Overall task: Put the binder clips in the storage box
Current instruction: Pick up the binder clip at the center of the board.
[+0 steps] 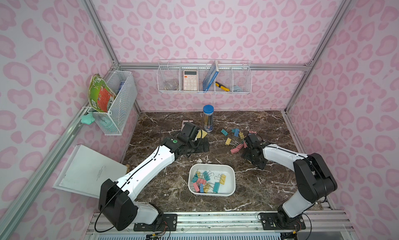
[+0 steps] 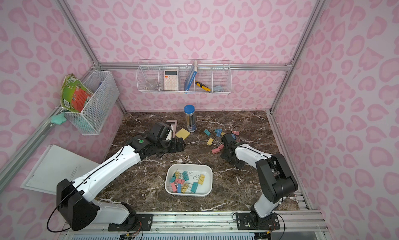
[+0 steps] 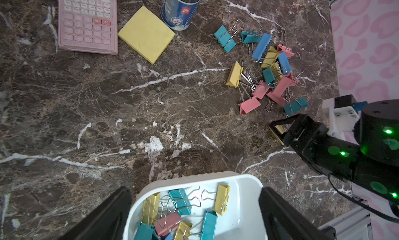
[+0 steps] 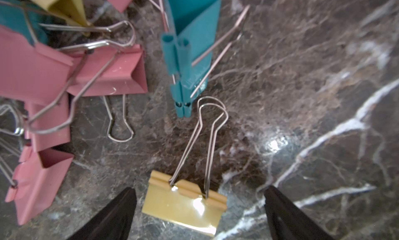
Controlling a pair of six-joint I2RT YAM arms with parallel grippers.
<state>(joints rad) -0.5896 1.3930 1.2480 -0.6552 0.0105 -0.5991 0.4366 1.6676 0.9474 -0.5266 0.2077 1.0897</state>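
Overhead, we find the storage box [image 1: 227,186] near the front middle of the marbled surface [image 1: 162,185], holding roughly a dozen binder clips [image 1: 205,181], while a loose heap [image 1: 235,139] of more clips lies farther back and to the right, well apart from the box. Only the right wrist view shows plainly how the right pincer [image 4: 198,188] stands: released, its jaws spread wide, with a yellow clip [image 4: 183,204] lying flat on the surface between them, a narrow gap on one side and a wider one on the other, so nothing is grasped. In both top views that arm's own wrist covers the fingers and the yellow clip. The left wrist view catches that pincer from the side, at the edge of the heap, with just a sliver of yellow between its fingers.

The left pincer [image 3: 194,188] is also released and empty; its wrist view frames part of the box between two wide-set fingers [image 3: 108,215]. That view alone lays out the pink calculator [image 3: 88,21], the sticky-note pad [image 3: 146,34] and the pencil tube [image 3: 181,10] together; in a top view the left arm [image 1: 151,163] hides most of the calculator and part of the pad.

The box is cut off at the left wrist picture's edge, its clips overlap too much to count exactly, and the right wrist view blurs toward its edges.
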